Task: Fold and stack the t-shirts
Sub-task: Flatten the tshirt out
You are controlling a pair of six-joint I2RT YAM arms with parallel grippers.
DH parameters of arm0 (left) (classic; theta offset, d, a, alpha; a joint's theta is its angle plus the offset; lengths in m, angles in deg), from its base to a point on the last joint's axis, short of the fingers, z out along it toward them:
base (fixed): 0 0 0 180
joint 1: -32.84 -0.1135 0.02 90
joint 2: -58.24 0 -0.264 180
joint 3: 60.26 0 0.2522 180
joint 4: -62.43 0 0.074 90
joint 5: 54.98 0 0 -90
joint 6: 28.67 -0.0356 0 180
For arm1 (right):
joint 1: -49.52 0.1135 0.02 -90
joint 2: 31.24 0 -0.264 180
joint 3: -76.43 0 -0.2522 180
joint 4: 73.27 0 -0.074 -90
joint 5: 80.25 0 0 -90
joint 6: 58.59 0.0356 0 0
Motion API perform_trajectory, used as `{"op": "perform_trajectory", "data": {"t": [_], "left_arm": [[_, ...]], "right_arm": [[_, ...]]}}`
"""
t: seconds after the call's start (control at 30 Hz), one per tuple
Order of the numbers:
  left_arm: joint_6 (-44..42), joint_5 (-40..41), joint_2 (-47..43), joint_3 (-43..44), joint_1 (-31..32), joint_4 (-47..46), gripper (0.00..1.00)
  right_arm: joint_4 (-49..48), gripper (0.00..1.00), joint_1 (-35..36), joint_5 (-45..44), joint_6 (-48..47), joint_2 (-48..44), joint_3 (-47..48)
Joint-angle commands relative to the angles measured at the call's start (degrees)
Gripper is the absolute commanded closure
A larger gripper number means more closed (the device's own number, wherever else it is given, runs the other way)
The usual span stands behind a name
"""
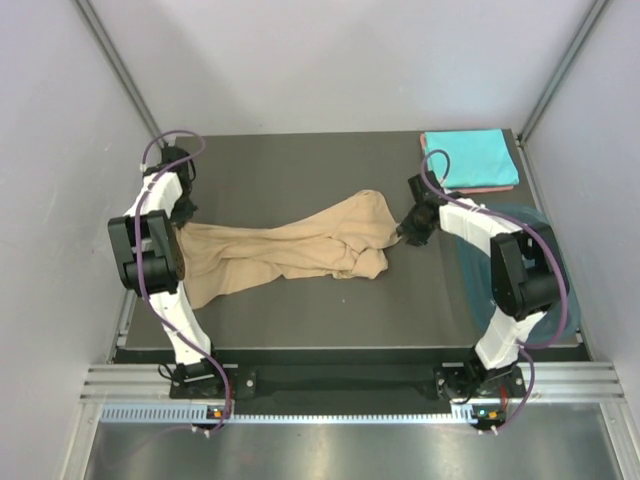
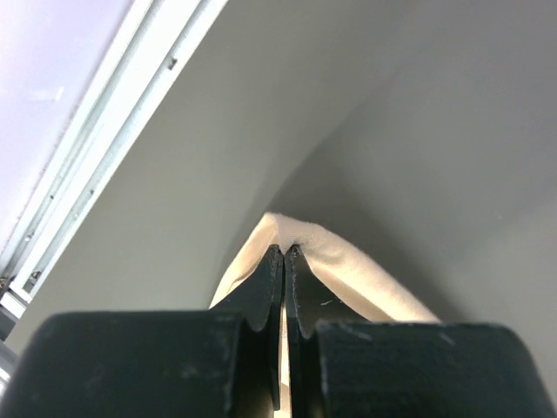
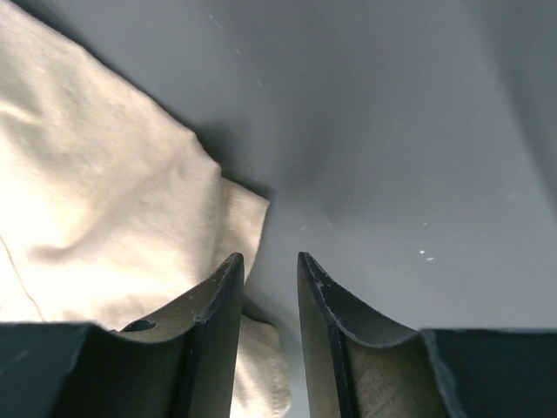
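The tan t-shirt [image 1: 290, 250] lies crumpled and stretched across the middle of the dark table. My left gripper [image 1: 180, 222] is shut on its left edge; in the left wrist view the jaws [image 2: 285, 251] pinch a fold of tan cloth [image 2: 348, 270]. My right gripper [image 1: 408, 232] sits at the shirt's right end, open a little, with the shirt's edge between the jaws; the right wrist view [image 3: 270, 259] shows the tan cloth [image 3: 104, 209] between them and to their left. A folded turquoise t-shirt [image 1: 468, 158] lies on a folded salmon-pink one [image 1: 492, 188] at the far right corner.
A dark teal plastic tub [image 1: 530, 270] stands at the table's right edge, partly behind my right arm. Grey walls close in the table on the left, right and back. The table's near edge [image 1: 340, 350] runs in front of the arm bases.
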Motion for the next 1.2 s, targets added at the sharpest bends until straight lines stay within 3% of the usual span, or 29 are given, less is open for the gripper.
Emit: {"op": "perform_trajectory", "data": {"t": [0.0, 0.57, 0.97, 1.17], "left_arm": [[0.61, -1.89, -3.41, -1.53, -0.42, -1.53, 1.0], [0.52, -5.07, -3.41, -4.7, -0.42, -3.82, 1.0], [0.61, -5.59, -2.7, -4.7, -0.42, -4.26, 1.0], [0.61, -7.53, -2.79, -5.23, -0.51, -4.7, 1.0]], "right_arm": [[-2.27, 0.68, 0.84, -0.24, 3.72, -0.34, 1.08], [2.91, 0.67, 1.8, -4.54, 11.37, 5.03, 5.74], [-2.27, 0.71, 1.89, -5.08, 13.49, 5.11, 3.02], [0.1, 0.69, 2.24, -4.28, 14.01, 7.66, 4.86]]}}
